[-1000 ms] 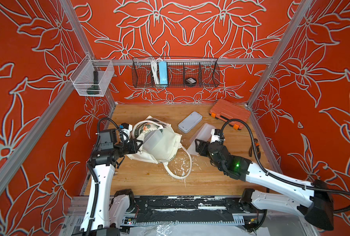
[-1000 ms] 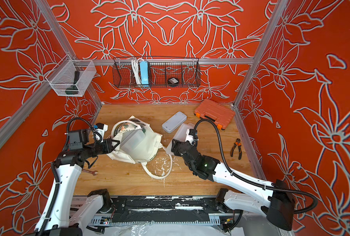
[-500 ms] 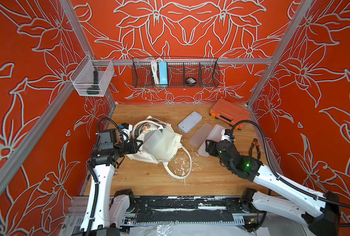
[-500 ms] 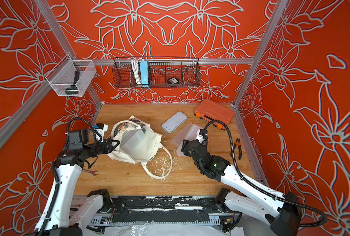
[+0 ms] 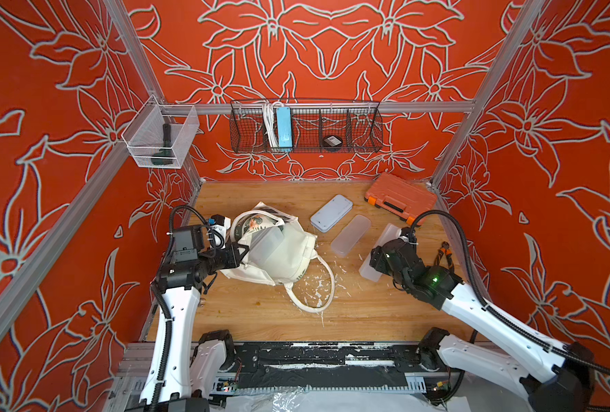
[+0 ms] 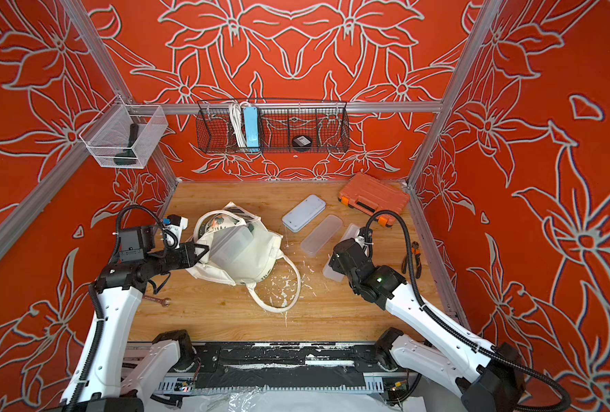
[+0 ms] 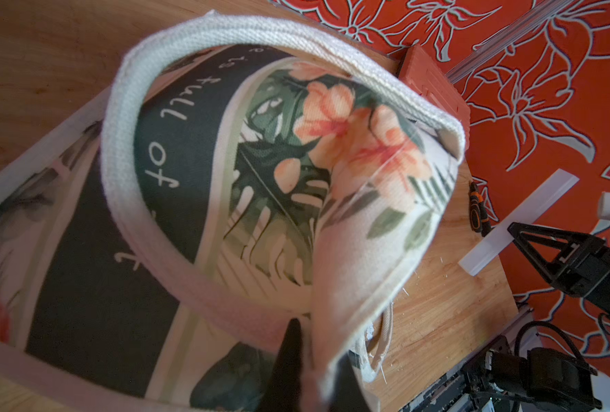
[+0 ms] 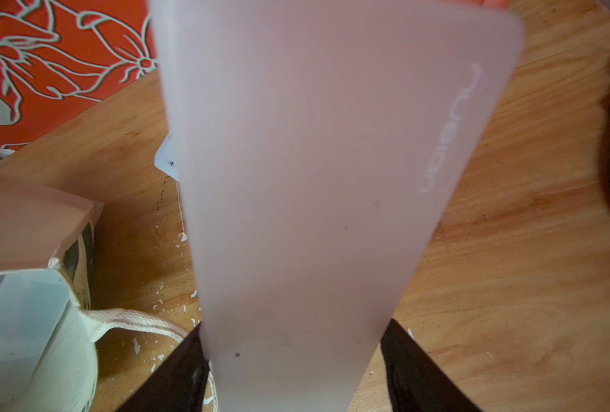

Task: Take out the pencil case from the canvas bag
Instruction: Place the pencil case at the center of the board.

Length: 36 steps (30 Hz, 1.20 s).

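Left jaws pinch the canvas bag (image 5: 293, 258) holding a frosted box (image 5: 266, 245); right jaws grip a pencil case (image 8: 314, 178).

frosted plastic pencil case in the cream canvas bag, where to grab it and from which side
Probably pinch the frosted plastic pencil case by its exposed end, coming from above at the open mouth of the cream canvas bag; cloth covers the rest.
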Available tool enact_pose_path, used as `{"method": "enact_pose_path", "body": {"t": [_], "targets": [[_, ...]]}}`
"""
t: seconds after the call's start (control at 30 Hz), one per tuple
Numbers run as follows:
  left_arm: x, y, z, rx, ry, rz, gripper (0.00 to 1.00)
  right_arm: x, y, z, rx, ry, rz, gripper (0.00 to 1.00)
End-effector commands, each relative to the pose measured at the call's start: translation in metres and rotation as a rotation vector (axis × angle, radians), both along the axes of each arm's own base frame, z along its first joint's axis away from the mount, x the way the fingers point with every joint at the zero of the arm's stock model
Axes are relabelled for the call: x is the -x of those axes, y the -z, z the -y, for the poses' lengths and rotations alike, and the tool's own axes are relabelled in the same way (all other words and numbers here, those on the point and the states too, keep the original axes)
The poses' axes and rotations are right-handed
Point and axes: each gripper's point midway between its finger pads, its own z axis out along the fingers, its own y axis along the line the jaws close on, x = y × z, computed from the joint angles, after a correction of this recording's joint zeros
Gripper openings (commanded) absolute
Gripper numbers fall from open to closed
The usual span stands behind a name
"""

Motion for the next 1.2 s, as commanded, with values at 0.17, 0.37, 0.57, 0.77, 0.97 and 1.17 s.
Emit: {"method": "enact_pose_path", "body": {"t": [0.17,0.37,0.57,0.77,0.97,1.17], "targets": [[0.002,0.001,0.0,0.003,0.0,0.001,0.0,-0.006,0.003,0.009,-0.031,0.027,-0.093,0.73],[0.002,0.001,0.0,0.005,0.002,-0.001,0.0,-0.019,0.014,0.014,-0.055,0.051,-0.176,0.73],[0.002,0.001,0.0,0.003,0.0,-0.003,0.0,-0.036,0.028,0.02,-0.114,0.066,-0.26,0.71],[0.002,0.0,0.0,0.004,0.001,0.002,0.0,-0.052,0.034,0.028,-0.126,0.095,-0.285,0.71],[0.003,0.0,0.0,0.006,0.0,0.0,0.0,-0.064,0.039,0.037,-0.113,0.103,-0.328,0.71],[0.003,-0.001,0.0,0.003,-0.001,0.007,0.0,-0.075,0.057,0.042,-0.134,0.079,-0.426,0.73]]}}
